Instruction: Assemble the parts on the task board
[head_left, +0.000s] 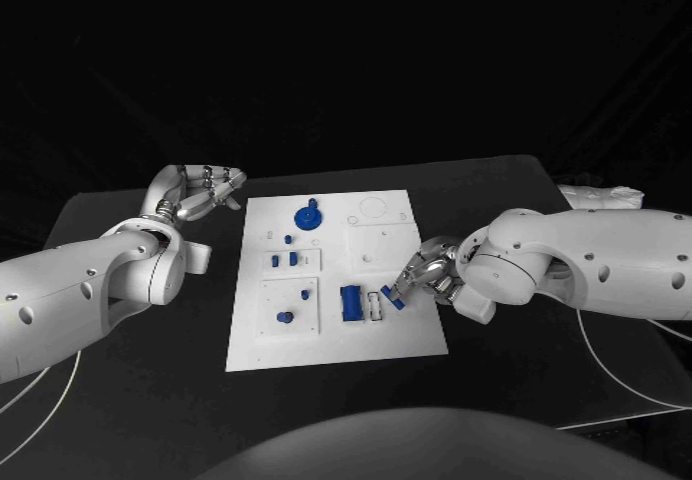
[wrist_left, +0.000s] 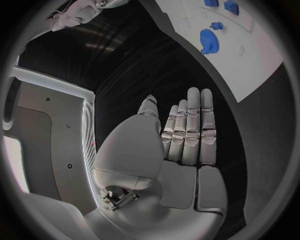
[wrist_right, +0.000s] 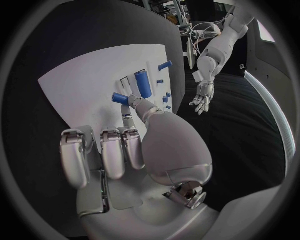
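Observation:
The white task board (head_left: 332, 335) lies in the middle of the table. On it are a blue gear (head_left: 307, 216), several small blue pegs (head_left: 284, 259), a round blue piece (head_left: 284, 317) and a larger blue block (head_left: 351, 303). My right hand (head_left: 430, 275) hovers over the board's right edge and pinches a small blue part (head_left: 391, 297) at its fingertips. The right wrist view shows that part (wrist_right: 120, 98) just off the block (wrist_right: 142, 82). My left hand (head_left: 209, 187) is off the board's far left corner. Its fingers (wrist_left: 187, 130) are straight and hold nothing, with the gear (wrist_left: 207, 40) beyond them.
The black table (head_left: 144, 400) surrounds the board, with bare surface in front of it and on both sides. A white cable (head_left: 620, 400) runs along the table's right front. The board's far right area (head_left: 378, 215) has bare recesses.

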